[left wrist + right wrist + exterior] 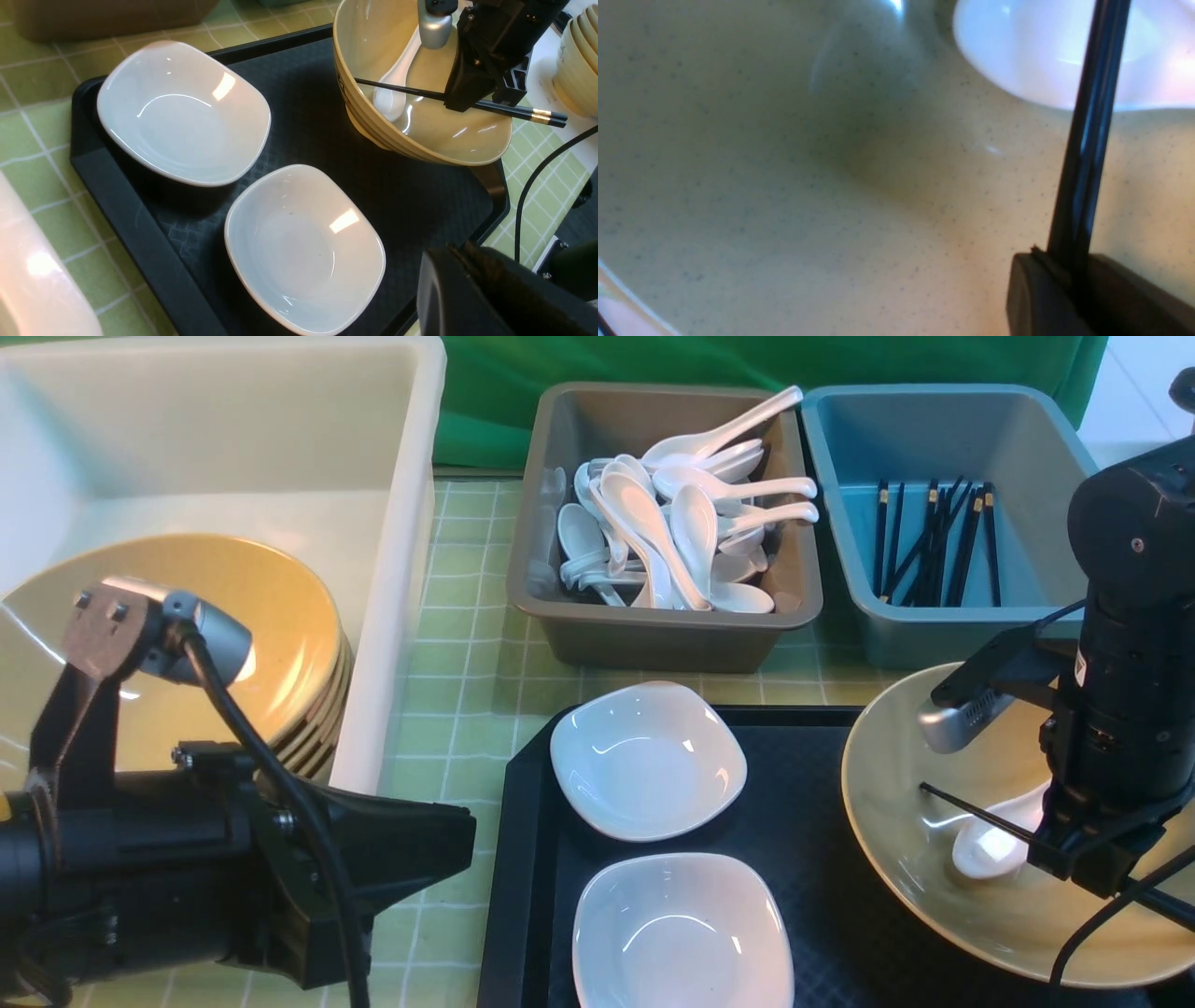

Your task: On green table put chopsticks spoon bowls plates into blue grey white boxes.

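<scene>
Gripping the chopsticks point(1087, 140) in the right gripper point(1074, 859), jaws drawn in tight on the pair, low inside the tan bowl point(896, 859) at the right end of the black tray point(822, 859); slanting across above the white spoon point(990, 845) lying in that bowl, gold-banded ends out past its rim. Holding nothing in the left gripper point(462, 845), jaws pressed together, high over the green table point(467, 709) between the white box point(392, 616) and the tray's left edge. Two plates point(647, 761) just beside each other on the tray's left half. Grey box point(653, 635) heaped with spoons close behind the tray's far edge; blue box point(934, 429) holding chopsticks beside it, close behind the bowl; open strip of table between white box and grey box.
</scene>
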`<state>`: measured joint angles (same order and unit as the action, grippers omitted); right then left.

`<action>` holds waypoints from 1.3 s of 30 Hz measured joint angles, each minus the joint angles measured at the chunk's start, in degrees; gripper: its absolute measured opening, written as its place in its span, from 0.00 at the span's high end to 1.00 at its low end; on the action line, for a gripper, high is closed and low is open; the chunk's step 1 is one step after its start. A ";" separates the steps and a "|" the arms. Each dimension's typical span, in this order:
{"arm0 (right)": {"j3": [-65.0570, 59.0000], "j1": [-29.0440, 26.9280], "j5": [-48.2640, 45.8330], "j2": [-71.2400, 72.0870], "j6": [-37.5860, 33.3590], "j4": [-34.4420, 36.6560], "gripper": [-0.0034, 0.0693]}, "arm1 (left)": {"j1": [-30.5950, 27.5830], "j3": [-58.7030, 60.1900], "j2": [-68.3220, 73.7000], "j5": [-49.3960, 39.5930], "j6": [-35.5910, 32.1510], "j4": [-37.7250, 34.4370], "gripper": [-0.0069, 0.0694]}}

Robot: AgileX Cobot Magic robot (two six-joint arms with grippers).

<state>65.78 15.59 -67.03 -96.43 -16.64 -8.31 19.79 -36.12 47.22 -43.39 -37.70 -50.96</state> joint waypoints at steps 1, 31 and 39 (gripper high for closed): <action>0.00 0.00 0.00 0.21 0.00 0.06 0.80 | 0.00 0.00 0.00 0.00 0.00 0.00 0.91; 25.00 -15.03 29.77 -3.81 10.24 20.70 0.80 | 0.00 -3.81 0.24 11.08 -27.17 -13.75 0.91; 31.20 -15.15 41.94 -16.99 15.28 23.28 0.80 | 0.00 -5.71 3.23 12.46 -28.93 -14.17 0.91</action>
<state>96.99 0.44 -25.09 -113.42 -1.36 14.98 19.79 -41.83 50.46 -30.93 -66.63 -65.13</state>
